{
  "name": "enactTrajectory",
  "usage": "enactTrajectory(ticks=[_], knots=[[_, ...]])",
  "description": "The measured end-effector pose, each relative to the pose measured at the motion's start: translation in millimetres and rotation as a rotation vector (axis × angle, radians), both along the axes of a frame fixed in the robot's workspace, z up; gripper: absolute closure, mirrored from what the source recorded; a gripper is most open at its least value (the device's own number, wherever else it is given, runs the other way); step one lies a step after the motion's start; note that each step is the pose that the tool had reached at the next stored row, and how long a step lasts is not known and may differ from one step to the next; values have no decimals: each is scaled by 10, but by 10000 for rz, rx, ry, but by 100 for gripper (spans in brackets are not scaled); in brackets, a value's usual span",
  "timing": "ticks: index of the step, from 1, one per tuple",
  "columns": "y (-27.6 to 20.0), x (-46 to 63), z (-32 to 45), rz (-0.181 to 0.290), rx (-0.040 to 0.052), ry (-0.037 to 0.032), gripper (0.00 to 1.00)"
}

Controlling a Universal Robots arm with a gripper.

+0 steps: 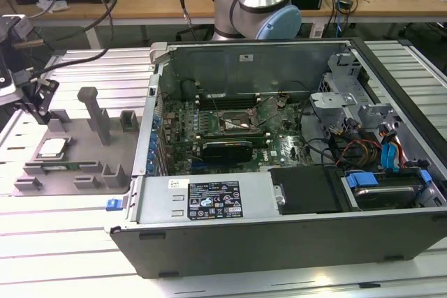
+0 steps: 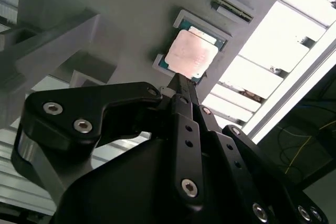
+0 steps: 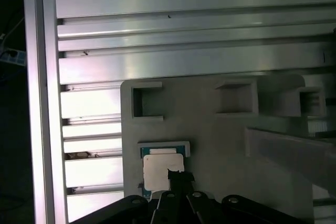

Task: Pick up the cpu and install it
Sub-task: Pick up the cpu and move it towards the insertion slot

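My end effector [image 2: 181, 81] hangs clenched and empty, its tip at one edge of the cpu [image 2: 191, 53]. The cpu lies flat in a grey tray [image 1: 84, 146] pocket, just ahead.

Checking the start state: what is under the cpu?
The cpu lies flat in a raised-rim pocket of the grey fixture plate. The pocket floor directly beneath it is covered by the chip.
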State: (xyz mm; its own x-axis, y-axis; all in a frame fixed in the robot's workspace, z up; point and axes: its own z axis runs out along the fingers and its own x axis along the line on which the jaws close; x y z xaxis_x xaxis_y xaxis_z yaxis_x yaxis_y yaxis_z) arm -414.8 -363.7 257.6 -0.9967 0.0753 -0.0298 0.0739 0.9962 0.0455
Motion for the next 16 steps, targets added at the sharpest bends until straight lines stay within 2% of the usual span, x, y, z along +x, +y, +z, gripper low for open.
enactTrajectory(ticks=[5,9,14,16], knots=[[-39,-29,-106,-1,0,0,89],[-65,-65,-246,1,1,-2,89],[-70,-116,-373,0,1,-1,89],[-71,-124,-397,1,1,-1,89]])
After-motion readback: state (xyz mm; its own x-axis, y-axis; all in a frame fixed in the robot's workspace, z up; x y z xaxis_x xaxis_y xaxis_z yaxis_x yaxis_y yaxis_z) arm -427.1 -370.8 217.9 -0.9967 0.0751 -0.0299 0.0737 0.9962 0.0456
